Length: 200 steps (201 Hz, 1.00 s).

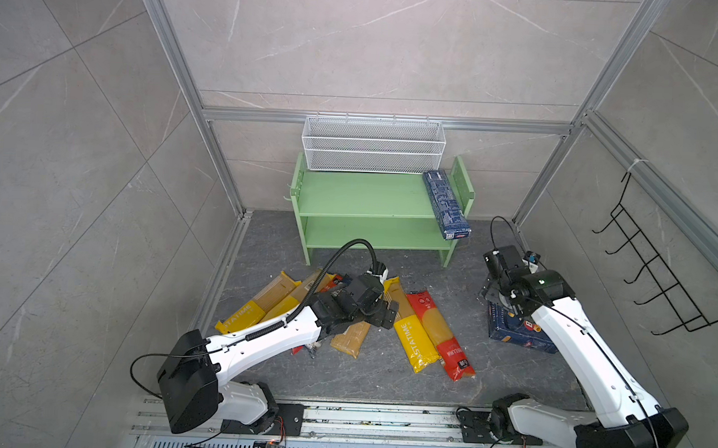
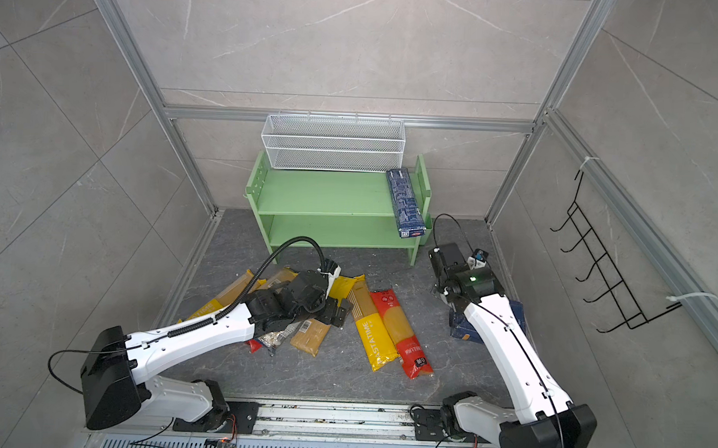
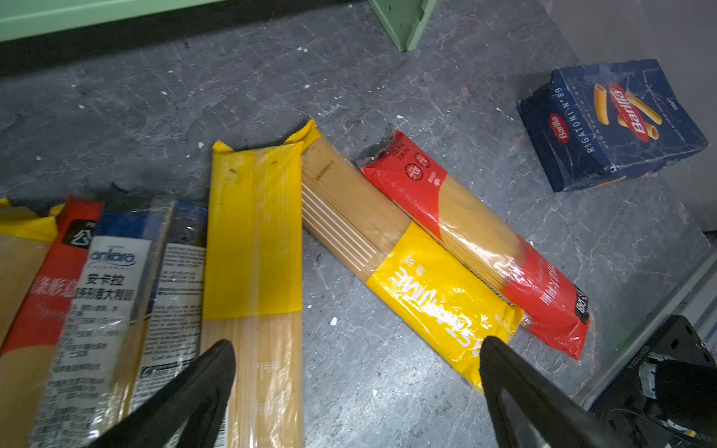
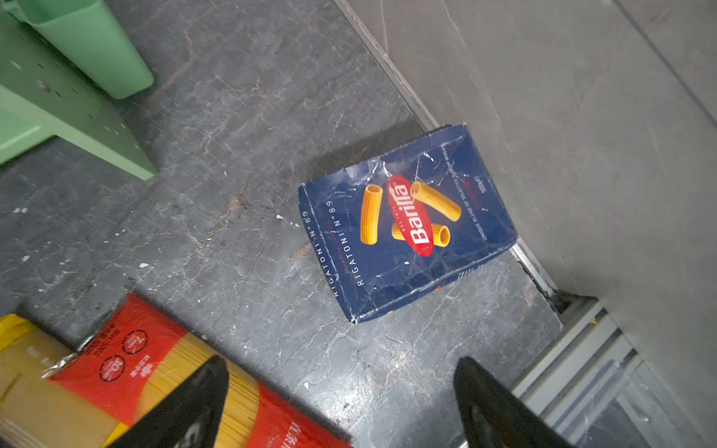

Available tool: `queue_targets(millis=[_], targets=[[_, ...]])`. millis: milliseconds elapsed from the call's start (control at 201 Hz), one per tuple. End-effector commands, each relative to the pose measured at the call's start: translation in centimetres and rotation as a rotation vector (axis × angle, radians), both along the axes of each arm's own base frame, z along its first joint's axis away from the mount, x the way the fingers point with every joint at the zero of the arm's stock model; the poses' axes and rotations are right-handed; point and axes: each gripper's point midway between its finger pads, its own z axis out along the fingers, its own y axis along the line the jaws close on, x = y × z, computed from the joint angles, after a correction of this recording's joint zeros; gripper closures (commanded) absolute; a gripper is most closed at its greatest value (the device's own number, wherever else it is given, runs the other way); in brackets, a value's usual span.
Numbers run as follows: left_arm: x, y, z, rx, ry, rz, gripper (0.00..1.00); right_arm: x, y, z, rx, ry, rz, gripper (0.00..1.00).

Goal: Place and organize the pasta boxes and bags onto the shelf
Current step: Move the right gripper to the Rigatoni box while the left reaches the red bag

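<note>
Where the green shelf point(image 1: 362, 198) stands in both top views, the narrow blue box point(image 1: 445, 204) lies on its top board at the right end, overhanging the front. The spaghetti bags point(image 1: 416, 340), some printed PASTATIME, lie strewn on the floor before the shelf. In the left wrist view, the left gripper point(image 3: 357, 343) gapes wide and empty above the bags, one labelled "ankara" point(image 3: 112, 271). In the right wrist view, the right gripper point(image 4: 341, 360) is spread wide, holding nothing; the Barilla box point(image 4: 407, 225), marked "RIGATONI N°89", lies flat to the right of the shelf's leg.
</note>
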Motion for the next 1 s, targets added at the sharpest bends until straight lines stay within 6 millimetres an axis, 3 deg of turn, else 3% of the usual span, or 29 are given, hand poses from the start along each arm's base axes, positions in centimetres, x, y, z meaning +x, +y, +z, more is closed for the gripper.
queue_targets(millis=[0, 199, 373, 682, 991], targets=[[-0.3, -2.4, 0.6, -0.058, -0.001, -0.035, 0.00, 0.4, -0.7, -1.2, -0.010, -0.031, -0.072, 0.06], [-0.5, -4.6, 0.3, -0.070, 0.015, -0.077, 0.00, 1.2, -2.1, -5.1, -0.012, 0.062, -0.113, 0.06], [-0.2, -5.9, 0.1, -0.065, 0.021, -0.109, 0.00, 0.8, -4.7, -8.6, 0.091, 0.124, -0.179, 0.05], [0.5, -8.8, -0.3, -0.050, 0.040, -0.173, 0.00, -1.0, -11.4, -9.9, 0.239, 0.092, -0.301, 0.05], [0.9, -10.6, -0.1, -0.059, 0.051, -0.206, 0.00, -1.8, -14.5, -11.1, 0.352, 0.022, -0.453, 0.05]])
